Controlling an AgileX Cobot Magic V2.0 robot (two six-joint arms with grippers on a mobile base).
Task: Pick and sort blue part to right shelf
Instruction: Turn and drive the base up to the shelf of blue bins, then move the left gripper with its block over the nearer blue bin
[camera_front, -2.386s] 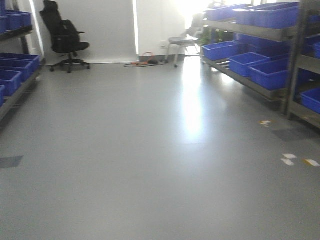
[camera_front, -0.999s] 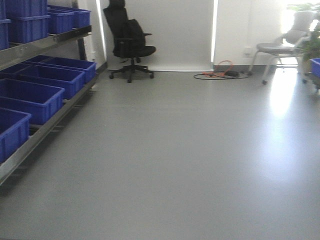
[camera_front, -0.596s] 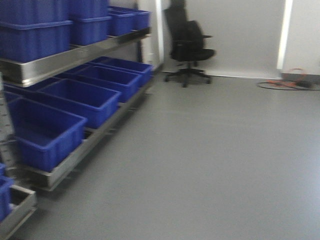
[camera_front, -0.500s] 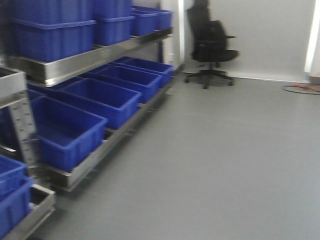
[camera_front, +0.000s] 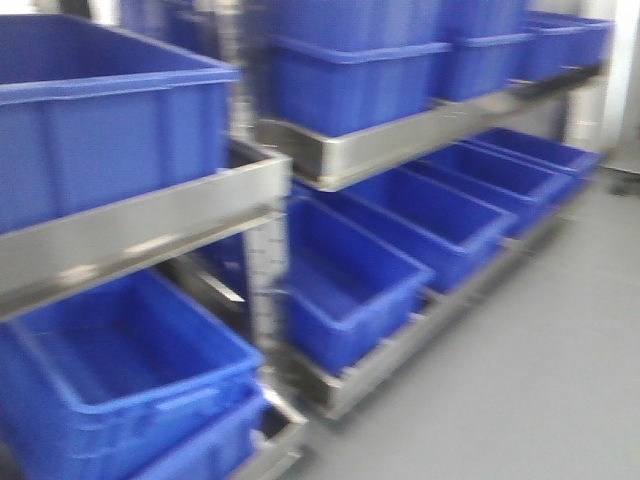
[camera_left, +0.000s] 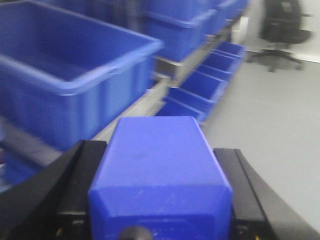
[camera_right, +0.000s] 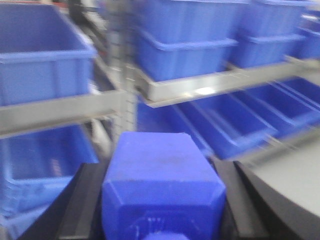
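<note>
2 blue parts show, 1 in each wrist view: the left gripper (camera_left: 157, 155) is clamped on 1 blue part (camera_left: 160, 175), black fingers (camera_left: 75, 185) pressed against both its sides, and the right gripper (camera_right: 160, 172) clasps a second blue part (camera_right: 162, 185) the same way. The shelf (camera_front: 400, 140) fills the blurred front view, its steel rails carrying large open blue bins (camera_front: 100, 130) on 2 levels. Both parts are held in front of the shelf, outside the bins.
</note>
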